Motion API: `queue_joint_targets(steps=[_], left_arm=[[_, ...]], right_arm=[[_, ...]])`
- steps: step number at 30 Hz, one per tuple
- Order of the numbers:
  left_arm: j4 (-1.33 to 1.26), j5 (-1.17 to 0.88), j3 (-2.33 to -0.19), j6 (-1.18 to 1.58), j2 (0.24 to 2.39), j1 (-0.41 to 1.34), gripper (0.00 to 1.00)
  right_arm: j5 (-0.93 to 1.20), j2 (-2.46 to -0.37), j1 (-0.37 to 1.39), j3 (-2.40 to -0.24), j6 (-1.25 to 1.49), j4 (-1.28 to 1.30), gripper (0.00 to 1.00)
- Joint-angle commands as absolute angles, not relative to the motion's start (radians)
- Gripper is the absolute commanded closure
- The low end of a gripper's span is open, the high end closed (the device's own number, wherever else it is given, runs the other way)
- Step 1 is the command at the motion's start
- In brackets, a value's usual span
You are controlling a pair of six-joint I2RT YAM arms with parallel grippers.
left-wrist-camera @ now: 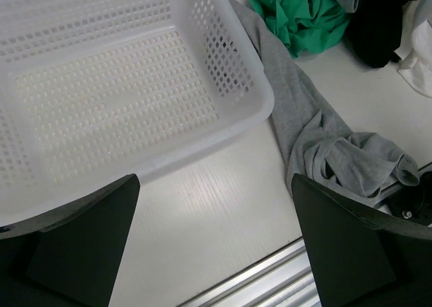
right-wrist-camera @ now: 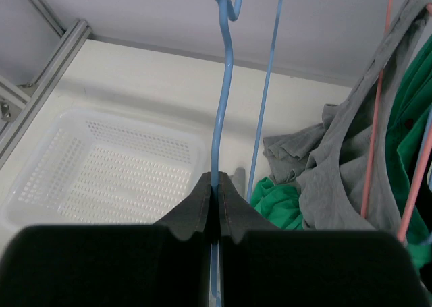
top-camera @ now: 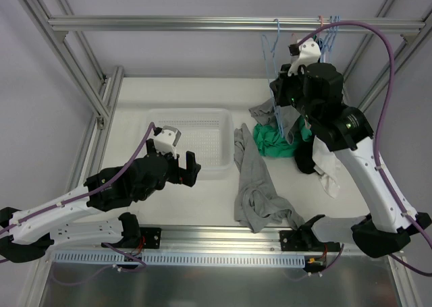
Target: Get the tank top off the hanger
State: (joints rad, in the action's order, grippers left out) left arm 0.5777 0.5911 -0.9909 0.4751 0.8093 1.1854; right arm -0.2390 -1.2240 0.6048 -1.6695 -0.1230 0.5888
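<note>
My right gripper [right-wrist-camera: 217,191] is up at the far right, under the top rail [top-camera: 202,23], its fingers pinched narrow on the wire of a blue hanger [right-wrist-camera: 223,104]. Just to the right of it in the wrist view hangs the grey tank top [right-wrist-camera: 337,165], with a pink hanger [right-wrist-camera: 373,138] wire running down across it and green cloth [right-wrist-camera: 280,206] behind; I cannot tell which hanger carries it. My left gripper [left-wrist-camera: 212,185] hovers well above the table [top-camera: 202,199] at the near edge of the white basket [left-wrist-camera: 263,108], jaws wide and holding nothing. A second grey garment [top-camera: 253,185] lies crumpled on the table just right of the basket, near a black piece [top-camera: 305,160] and a white piece [top-camera: 327,175]
</note>
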Motion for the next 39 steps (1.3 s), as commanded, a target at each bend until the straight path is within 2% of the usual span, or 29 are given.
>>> queue_joint_targets(steps=[1, 10, 17, 25, 26, 27, 29, 30, 31, 35, 36, 38, 39], left_arm=[[0.607, 0.604, -0.957, 0.506, 0.792, 1.192, 0.01], [0.606, 0.581, -0.907, 0.543, 0.772, 1.192, 0.01], [0.603, 0.572, -0.902, 0.554, 0.834, 1.192, 0.01], [0.586, 0.545, -0.91, 0.563, 0.896, 1.192, 0.01], [0.578, 0.534, -0.913, 0.56, 0.903, 1.192, 0.01], [0.549, 0.517, -0.911, 0.554, 0.91, 1.193, 0.01], [0.505, 0.442, -0.911, 0.519, 0.936, 1.193, 0.01], [0.455, 0.414, -0.91, 0.508, 0.948, 1.193, 0.01], [0.425, 0.384, -0.908, 0.48, 0.972, 1.193, 0.01], [0.269, 0.221, -0.91, 0.404, 1.058, 1.193, 0.01], [0.247, 0.153, -0.919, 0.388, 1.081, 1.193, 0.01], [0.2, 0.095, -0.952, 0.35, 1.167, 1.198, 0.01], [0.19, 0.075, -0.968, 0.335, 1.198, 1.201, 0.01]], right_arm=[[-0.252, -1.288, 0.577, -1.784, -0.143, 0.545, 1.0], [-0.14, -1.469, 0.46, -1.908, -0.084, 0.542, 1.0], [-0.104, -1.496, 0.453, -1.835, -0.037, 0.535, 1.0], [-0.077, -1.419, 0.454, -1.687, -0.003, 0.469, 0.99], [-0.072, -1.41, 0.454, -1.675, -0.003, 0.469, 0.91], [-0.061, -1.402, 0.454, -1.666, 0.001, 0.466, 0.64], [-0.054, -1.361, 0.456, -1.635, 0.032, 0.462, 0.4], [-0.045, -1.344, 0.453, -1.625, 0.032, 0.462, 0.25], [-0.038, -1.326, 0.454, -1.612, 0.032, 0.462, 0.21], [0.038, -1.171, 0.454, -1.534, 0.008, 0.468, 0.16], [0.046, -1.139, 0.454, -1.514, 0.005, 0.472, 0.08], [0.052, -1.067, 0.454, -1.454, -0.059, 0.512, 0.01], [0.037, -0.995, 0.454, -1.438, -0.073, 0.531, 0.0]])
